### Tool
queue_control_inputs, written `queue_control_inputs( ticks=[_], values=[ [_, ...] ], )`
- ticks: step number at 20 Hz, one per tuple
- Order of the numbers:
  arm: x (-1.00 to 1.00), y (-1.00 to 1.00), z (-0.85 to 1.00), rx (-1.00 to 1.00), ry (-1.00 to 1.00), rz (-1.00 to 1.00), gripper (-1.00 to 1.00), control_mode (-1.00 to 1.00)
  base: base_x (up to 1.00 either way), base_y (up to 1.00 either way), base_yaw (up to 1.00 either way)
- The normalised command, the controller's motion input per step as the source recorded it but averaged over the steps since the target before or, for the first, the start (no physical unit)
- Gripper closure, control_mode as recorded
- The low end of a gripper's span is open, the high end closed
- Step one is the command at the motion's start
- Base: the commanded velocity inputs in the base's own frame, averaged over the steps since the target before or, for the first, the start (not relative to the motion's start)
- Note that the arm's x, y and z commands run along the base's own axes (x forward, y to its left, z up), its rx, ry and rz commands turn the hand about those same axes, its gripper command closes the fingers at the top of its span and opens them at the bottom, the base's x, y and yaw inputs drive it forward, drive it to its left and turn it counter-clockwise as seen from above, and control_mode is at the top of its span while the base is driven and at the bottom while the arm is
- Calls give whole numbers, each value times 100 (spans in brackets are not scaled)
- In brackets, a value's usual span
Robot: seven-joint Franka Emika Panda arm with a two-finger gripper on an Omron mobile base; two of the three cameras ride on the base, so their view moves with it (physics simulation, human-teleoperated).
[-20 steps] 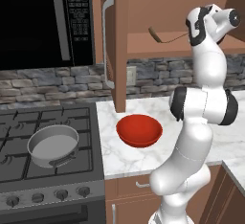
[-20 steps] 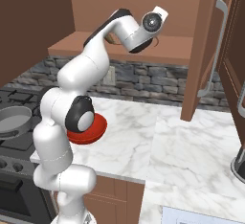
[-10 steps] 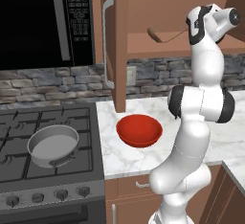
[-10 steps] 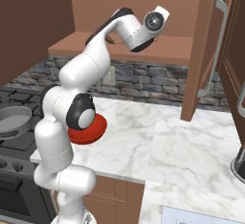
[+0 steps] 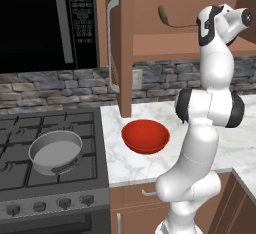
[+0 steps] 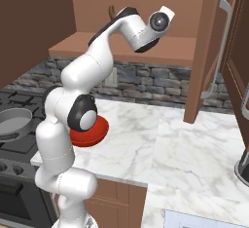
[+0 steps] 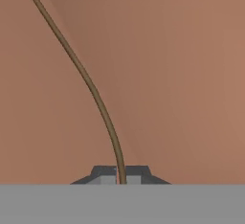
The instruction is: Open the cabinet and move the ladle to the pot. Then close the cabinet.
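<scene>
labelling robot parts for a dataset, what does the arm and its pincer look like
A glossy white arm of rounded tubular links, with black bands at its joints and a round dark cap on the wrist. The pincer ends in two small dark grey, blocky finger tips. No cables or markings are visible.

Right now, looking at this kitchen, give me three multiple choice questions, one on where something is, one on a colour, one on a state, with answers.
1. Where is the pot?
A. on the stove
B. inside the cabinet
C. on the marble counter

2. What colour is the bowl?
A. blue
B. red
C. white

3. What is the pincer doing?
A. standing wide open
B. closed on the bowl
C. closed on the ladle handle

Answers: 1 A, it sits on the burner grate. 2 B, red against the pale counter. 3 C, the hand view shows the thin handle running between the shut fingertips, inside the open cabinet.
</scene>
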Motion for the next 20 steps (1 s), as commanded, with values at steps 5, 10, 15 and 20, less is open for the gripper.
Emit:
queue_control_inputs(
  ticks=[5,10,15,20],
  values=[
    [0,0,0,0,0,0,100,-100,0,0,0],
    [-16,0,0,0,0,0,100,-100,0,0,0],
    [-47,0,0,0,-2,0,100,-100,0,0,0],
    [-52,0,0,0,-2,0,100,-100,0,0,0]
  ],
)
